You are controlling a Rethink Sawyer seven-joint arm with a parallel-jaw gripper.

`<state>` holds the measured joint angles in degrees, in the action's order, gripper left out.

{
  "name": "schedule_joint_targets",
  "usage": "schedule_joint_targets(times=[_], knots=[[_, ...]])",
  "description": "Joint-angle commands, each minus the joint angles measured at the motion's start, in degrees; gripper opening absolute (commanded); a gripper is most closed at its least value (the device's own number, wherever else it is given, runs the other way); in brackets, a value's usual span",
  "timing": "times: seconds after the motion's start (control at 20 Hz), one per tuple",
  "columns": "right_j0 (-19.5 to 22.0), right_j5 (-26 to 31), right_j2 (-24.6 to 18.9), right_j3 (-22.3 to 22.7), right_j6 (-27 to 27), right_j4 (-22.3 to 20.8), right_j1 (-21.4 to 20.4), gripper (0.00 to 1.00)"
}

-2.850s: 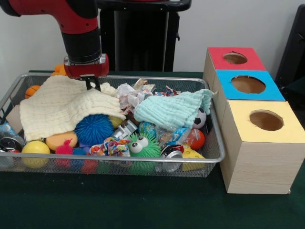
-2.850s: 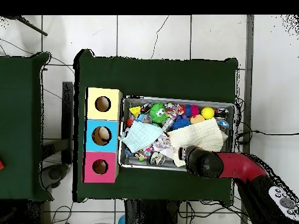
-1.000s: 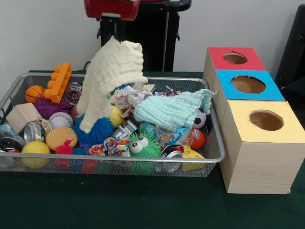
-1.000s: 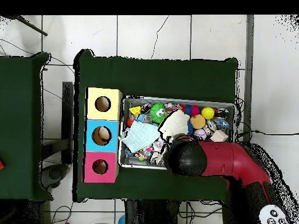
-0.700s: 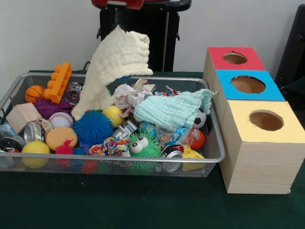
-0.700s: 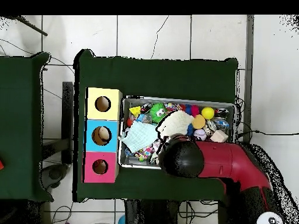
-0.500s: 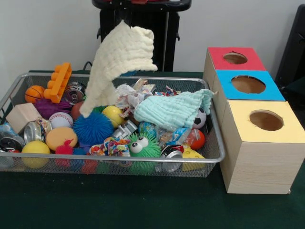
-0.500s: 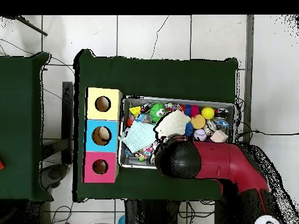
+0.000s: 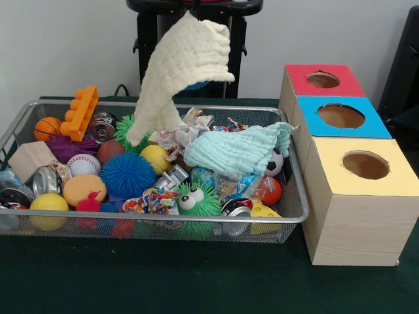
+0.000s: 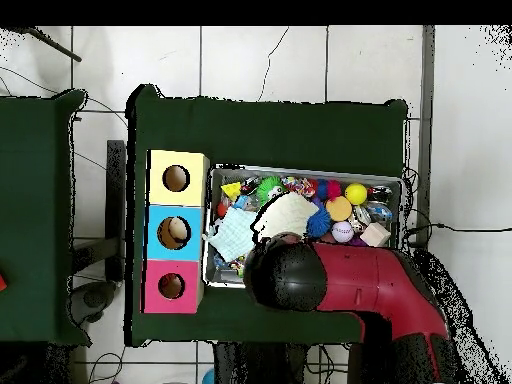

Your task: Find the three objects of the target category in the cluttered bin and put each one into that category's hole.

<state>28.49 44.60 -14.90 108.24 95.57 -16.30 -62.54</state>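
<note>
Above the wire bin (image 9: 298, 196), a cream cloth (image 9: 177, 69) hangs in the air, its top corner at the upper edge of the front view and its tail dangling just over the toys. The end effector itself cannot be seen: the front view cuts it off, and in the overhead view the red and black arm (image 10: 340, 280) covers it, so whether it is pinching the cloth cannot be told, though the way the cloth hangs from one high point suggests it is held there. Lifting it looks like a way to uncover what lay beneath, so the target objects can be found. Exposed in the bin are a blue spiky ball (image 9: 127, 175), a yellow ball (image 9: 157, 157), an orange block (image 9: 80, 112), a small basketball (image 9: 47, 126) and a green googly-eyed toy (image 9: 195, 200). A mint cloth (image 9: 236, 149) lies draped over the right part of the pile and probably hides more. Beside the bin on the counter (image 9: 196, 281) stand three boxes, with a red-topped hole (image 9: 323, 79), a blue-topped hole (image 9: 341, 116) and a yellow-topped hole (image 9: 365, 165). Which category is the target cannot be told, so the search seems at an early stage.
</note>
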Motion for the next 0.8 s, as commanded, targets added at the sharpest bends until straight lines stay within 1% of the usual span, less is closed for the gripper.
schedule_joint_targets(times=[0.05, 0.35, 0.55, 0.8], knots=[[-2.90, 5.95, 2.55, 0.74, 10.67, 3.34, -1.71, 0.00], [-6.23, 5.90, 4.54, 0.38, 12.60, 4.89, -1.73, 0.00], [-8.69, 6.11, 5.98, -0.77, 14.31, 5.58, -0.85, 0.00], [-11.55, 5.69, 7.97, -1.13, 15.60, 6.62, -0.63, 0.00]])
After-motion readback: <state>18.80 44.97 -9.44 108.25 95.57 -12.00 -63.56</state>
